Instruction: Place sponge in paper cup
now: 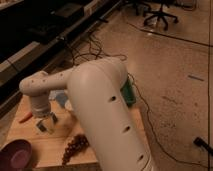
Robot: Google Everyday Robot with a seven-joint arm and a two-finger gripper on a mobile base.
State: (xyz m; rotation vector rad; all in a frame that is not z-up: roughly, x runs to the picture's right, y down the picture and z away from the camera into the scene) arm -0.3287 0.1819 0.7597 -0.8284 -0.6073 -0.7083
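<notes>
My gripper (46,123) hangs from the big white arm at the left of the wooden table (55,145), low over the tabletop. The sponge (39,125), a small dark grey block, lies right at the gripper's tip, partly hidden by it. A pale blue object (61,99), possibly the paper cup, sits just behind and to the right of the gripper, largely hidden by the arm.
A purple bowl (17,155) stands at the table's front left corner. A bunch of dark grapes (75,145) lies in front of the gripper. A small red-orange item (25,118) lies left of it. A green object (128,93) shows behind the arm. Cables and office chairs are on the floor beyond.
</notes>
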